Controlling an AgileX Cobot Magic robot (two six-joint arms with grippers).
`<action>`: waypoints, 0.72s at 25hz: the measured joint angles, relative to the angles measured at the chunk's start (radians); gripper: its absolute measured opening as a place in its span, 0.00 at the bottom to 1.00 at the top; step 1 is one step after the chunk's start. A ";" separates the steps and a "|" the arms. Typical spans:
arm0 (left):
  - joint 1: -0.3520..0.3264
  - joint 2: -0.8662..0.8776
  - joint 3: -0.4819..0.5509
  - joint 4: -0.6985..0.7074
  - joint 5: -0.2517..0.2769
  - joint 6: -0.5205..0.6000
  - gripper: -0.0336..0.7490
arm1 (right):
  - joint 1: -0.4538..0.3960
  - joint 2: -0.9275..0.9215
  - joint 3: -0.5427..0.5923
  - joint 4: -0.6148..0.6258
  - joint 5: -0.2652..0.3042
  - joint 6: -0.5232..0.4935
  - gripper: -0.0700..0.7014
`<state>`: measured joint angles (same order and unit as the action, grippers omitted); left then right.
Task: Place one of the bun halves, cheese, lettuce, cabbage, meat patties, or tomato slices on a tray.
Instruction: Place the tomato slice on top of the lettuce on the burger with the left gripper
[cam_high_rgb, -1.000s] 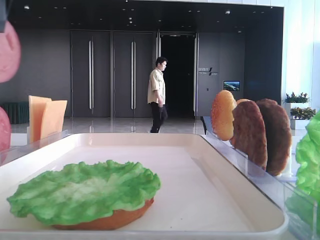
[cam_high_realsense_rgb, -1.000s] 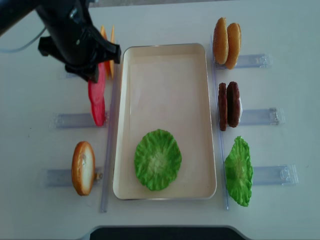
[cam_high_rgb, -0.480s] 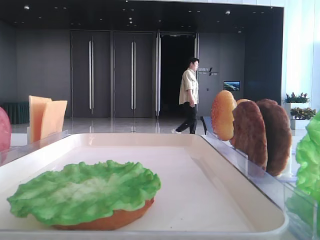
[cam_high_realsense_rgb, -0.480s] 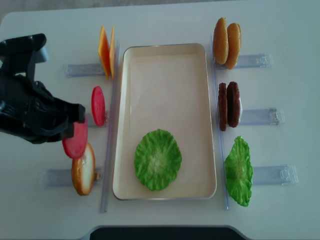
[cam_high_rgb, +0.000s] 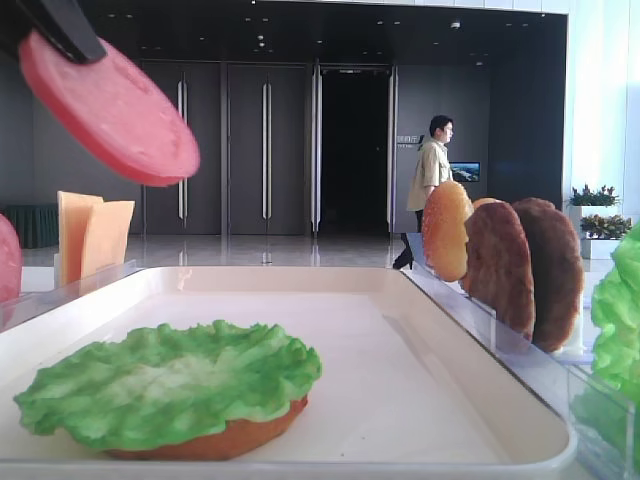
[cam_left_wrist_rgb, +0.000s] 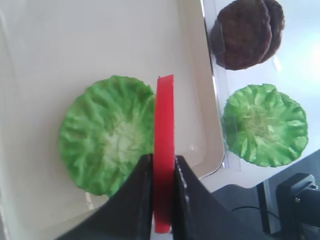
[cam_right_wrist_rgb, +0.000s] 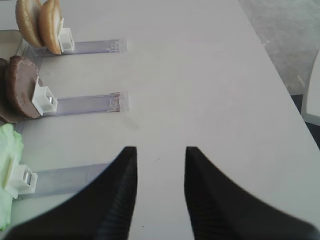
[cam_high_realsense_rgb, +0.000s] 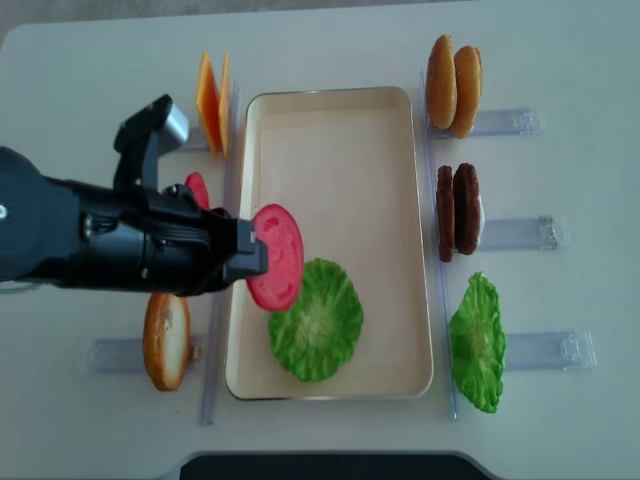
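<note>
so your left tool (cam_left_wrist_rgb: 161, 176) pinches a tomato slice (cam_high_realsense_rgb: 276, 257) by its edge, over the tray (cam_high_realsense_rgb: 330, 150) beside the lettuce (cam_high_realsense_rgb: 318, 320), ready to lay flat; your right tool (cam_right_wrist_rgb: 159, 170) gapes empty.

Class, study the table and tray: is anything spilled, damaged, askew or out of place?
Nothing stands out. The tray sits straight between the racks, the lettuce lies flat on a bun half, and the left gripper holds a tomato slice above the tray, jaws clamped on its edge.
</note>
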<state>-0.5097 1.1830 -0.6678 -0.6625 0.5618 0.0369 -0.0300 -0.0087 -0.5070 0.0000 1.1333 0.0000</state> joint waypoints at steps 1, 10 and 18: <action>0.000 0.018 0.018 -0.087 -0.015 0.080 0.11 | 0.000 0.000 0.000 0.000 0.000 0.000 0.39; 0.000 0.172 0.044 -0.591 -0.043 0.590 0.11 | 0.000 0.000 0.000 0.000 0.000 0.000 0.39; 0.000 0.268 0.044 -0.604 -0.013 0.646 0.11 | 0.000 0.000 0.000 0.000 0.000 0.000 0.39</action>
<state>-0.5097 1.4506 -0.6237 -1.2670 0.5492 0.6833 -0.0300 -0.0087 -0.5070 0.0000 1.1333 0.0000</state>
